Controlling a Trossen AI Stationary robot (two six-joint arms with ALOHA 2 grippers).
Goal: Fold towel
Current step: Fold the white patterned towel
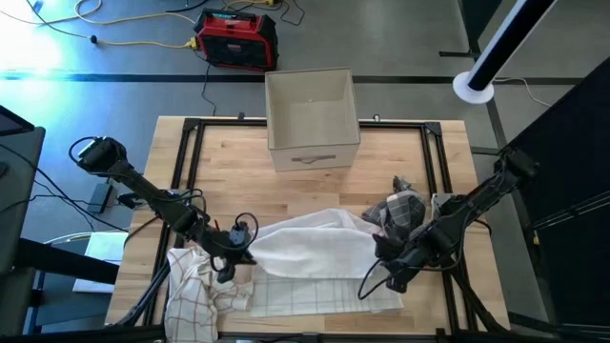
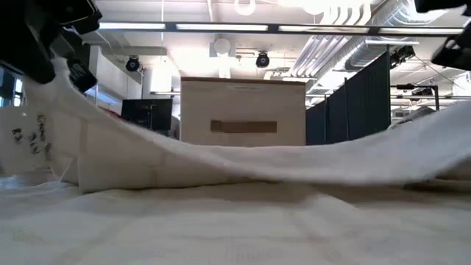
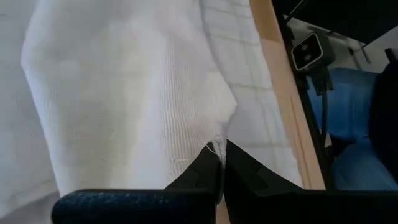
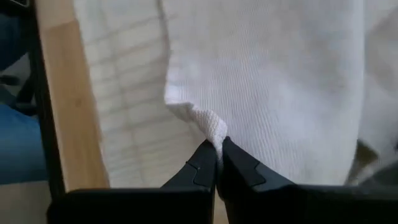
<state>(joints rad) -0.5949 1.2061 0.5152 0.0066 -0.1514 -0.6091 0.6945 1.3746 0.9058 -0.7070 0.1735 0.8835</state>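
**Thin corner pinches risk dropping the fold**

Near the table's point(image 1: 448, 157) front edge, the left gripper point(image 3: 219, 163) and right gripper point(image 4: 217, 152) are each pinching a corner of the white towel point(image 1: 310, 250), lifting it. Either sliver may be slipping, judging by the grip. Behind, a box point(image 1: 312, 119) is sitting.

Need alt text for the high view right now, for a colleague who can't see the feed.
Seen from above, both pincers, left and right, are shut on the white towel, holding its edge lifted over the wooden table. A checked cloth lies crumpled at the left, a dark plaid cloth at the right, a white box beyond.
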